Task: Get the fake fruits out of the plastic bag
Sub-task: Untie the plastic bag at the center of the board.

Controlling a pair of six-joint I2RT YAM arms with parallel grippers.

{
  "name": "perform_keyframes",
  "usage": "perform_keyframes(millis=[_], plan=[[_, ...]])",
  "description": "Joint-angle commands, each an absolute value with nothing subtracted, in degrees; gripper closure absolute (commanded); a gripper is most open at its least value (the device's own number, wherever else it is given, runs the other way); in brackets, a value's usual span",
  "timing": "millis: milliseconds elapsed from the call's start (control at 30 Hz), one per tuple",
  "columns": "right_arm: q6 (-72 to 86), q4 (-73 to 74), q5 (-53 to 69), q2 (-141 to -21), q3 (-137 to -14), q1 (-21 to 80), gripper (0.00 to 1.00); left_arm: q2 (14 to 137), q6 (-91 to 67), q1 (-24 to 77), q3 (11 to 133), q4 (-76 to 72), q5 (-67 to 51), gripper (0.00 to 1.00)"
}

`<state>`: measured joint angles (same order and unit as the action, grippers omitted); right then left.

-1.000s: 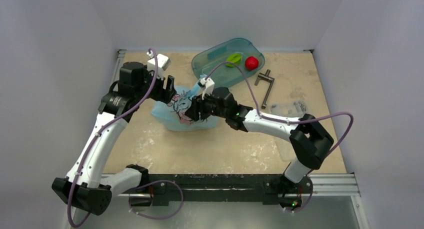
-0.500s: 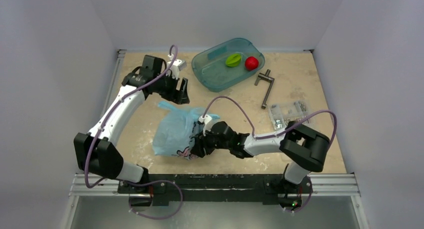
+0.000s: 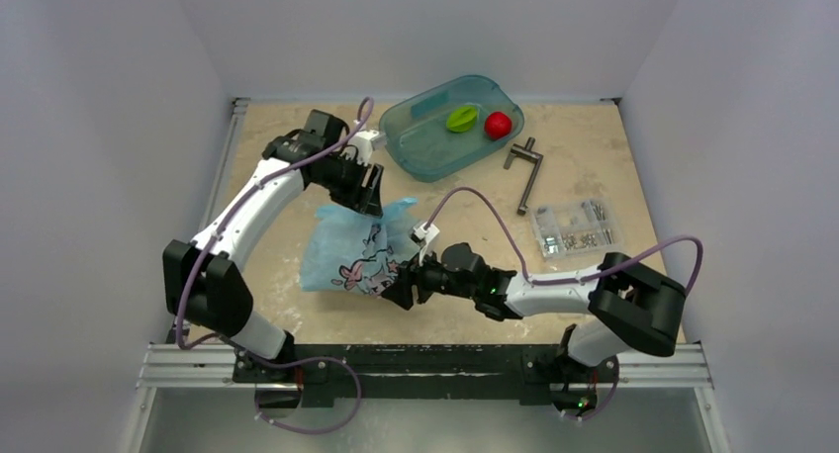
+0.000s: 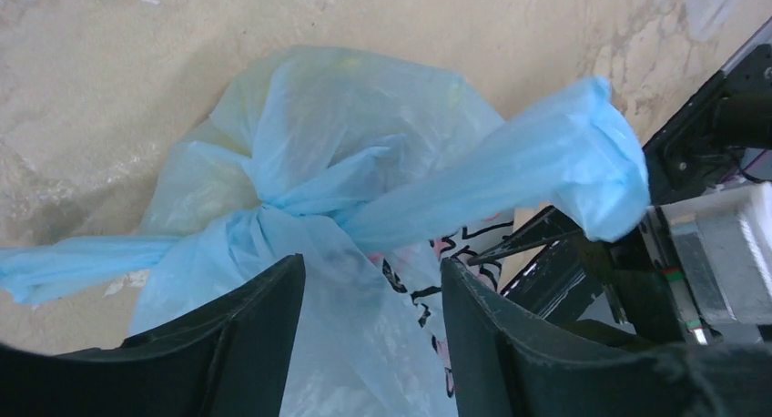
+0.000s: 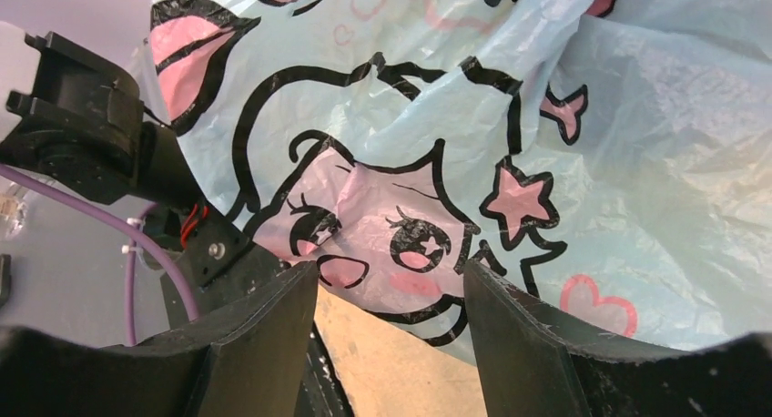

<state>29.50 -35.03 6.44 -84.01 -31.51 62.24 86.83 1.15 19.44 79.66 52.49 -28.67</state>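
The light-blue plastic bag (image 3: 354,253) lies on the table with its cartoon girl print facing up and its handles twisted at the top. The fake fruits are in the teal tray. My left gripper (image 3: 370,194) is open at the bag's far top edge. In the left wrist view (image 4: 373,276) its fingers straddle the bag (image 4: 364,162) just below the knotted handles. My right gripper (image 3: 402,283) is open at the bag's near right corner. In the right wrist view (image 5: 391,280) the printed face of the bag (image 5: 410,162) is just ahead of the fingertips, not between them.
A teal tray (image 3: 420,151) at the back holds a green ridged fruit (image 3: 461,119) and a bright red round fruit (image 3: 498,125). A metal handle tool (image 3: 527,171) and a clear packet of small parts (image 3: 574,226) lie at the right.
The bag has come down from mid-table toward the near edge and turned print-up. My left gripper swung away to the back, then returned to the bag's top. My right gripper followed the bag forward.
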Motion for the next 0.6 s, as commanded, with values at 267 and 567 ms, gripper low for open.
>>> perform_keyframes(millis=[267,567], plan=[[30.9,-33.9,1.0,-76.4,-30.1,62.2,0.36,88.8,2.3,21.8,83.1,55.6,-25.3,0.97],[25.4,-19.5,-13.6,-52.6,-30.4,58.1,0.25,75.0,5.5,24.3,75.0,42.6,-30.5,1.0]])
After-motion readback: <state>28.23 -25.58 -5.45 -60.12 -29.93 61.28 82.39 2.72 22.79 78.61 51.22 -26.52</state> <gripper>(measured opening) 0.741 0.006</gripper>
